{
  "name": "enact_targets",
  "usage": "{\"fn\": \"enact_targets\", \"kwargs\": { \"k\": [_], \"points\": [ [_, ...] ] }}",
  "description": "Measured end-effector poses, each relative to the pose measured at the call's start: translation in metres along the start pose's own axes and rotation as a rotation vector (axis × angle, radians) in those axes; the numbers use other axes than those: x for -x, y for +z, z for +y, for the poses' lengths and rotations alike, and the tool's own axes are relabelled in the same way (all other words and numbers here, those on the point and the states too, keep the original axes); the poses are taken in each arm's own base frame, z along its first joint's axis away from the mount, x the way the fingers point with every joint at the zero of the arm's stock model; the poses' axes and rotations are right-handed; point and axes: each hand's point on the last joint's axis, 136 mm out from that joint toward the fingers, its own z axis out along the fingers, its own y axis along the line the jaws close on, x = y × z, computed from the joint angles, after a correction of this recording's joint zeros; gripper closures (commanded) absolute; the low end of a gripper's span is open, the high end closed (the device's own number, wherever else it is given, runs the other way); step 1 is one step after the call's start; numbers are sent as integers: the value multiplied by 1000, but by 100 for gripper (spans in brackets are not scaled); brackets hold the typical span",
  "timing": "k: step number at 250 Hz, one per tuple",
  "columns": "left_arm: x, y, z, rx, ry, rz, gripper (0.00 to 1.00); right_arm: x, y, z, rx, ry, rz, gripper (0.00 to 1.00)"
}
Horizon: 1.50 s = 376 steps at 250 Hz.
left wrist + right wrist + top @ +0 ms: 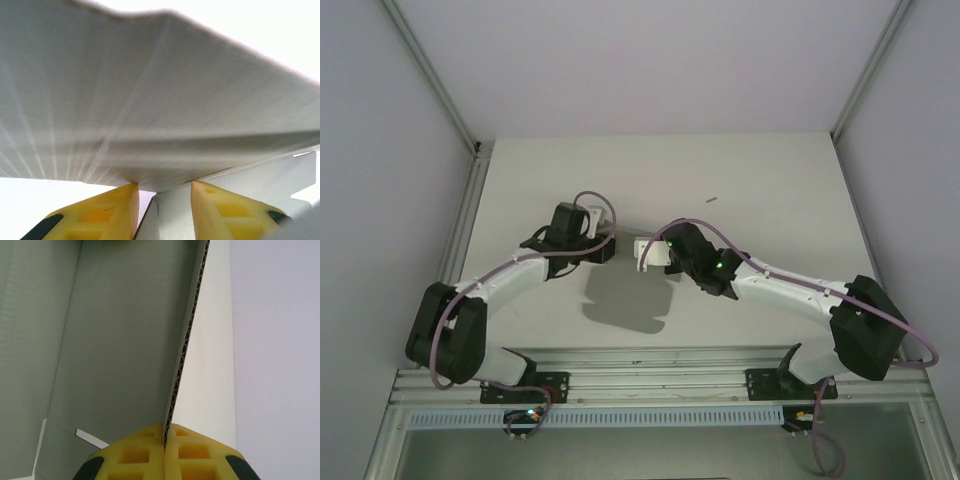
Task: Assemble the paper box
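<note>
Plain grey corrugated-card paper box point(648, 250) held over the middle of the pale table point(770, 200), partly hidden by both wrists.
Its outline and long axis cannot be made out. The right gripper point(166, 432) is clamped on one wall's edge, which runs straight away from it. The left gripper point(162, 187) has its jaws apart, with a card edge between them.

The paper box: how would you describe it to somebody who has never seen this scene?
Find the pale table, then its middle. The paper box is the small card piece there, its edge pinched by the right gripper, the left gripper opposite. It is grey between black robot parts.
</note>
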Motion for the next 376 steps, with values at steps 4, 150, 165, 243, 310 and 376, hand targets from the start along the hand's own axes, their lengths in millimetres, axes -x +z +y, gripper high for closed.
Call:
{"fn": "enact_targets", "kwargs": {
  "k": [4,150,165,243,310,376],
  "points": [
    [1,-2,-1,-4,-1,-4,67,0,0,-1,-2,1,-1,100],
    [-13,-67,68,176,-326,-107,24,-13,10,-11,-27,31,27,100],
    [-27,-63,81,193,-379,-77,25,-13,10,-12,-30,33,26,100],
    [-63,-15,79,99,-444,105,37,-9,10,-18,-55,47,8,100],
    [-33,5,38,-49,-304,76,38,-13,11,-22,-65,55,17,100],
    [-19,13,12,-135,-223,32,83,-11,11,-19,-84,58,-10,100]
  ]
}}
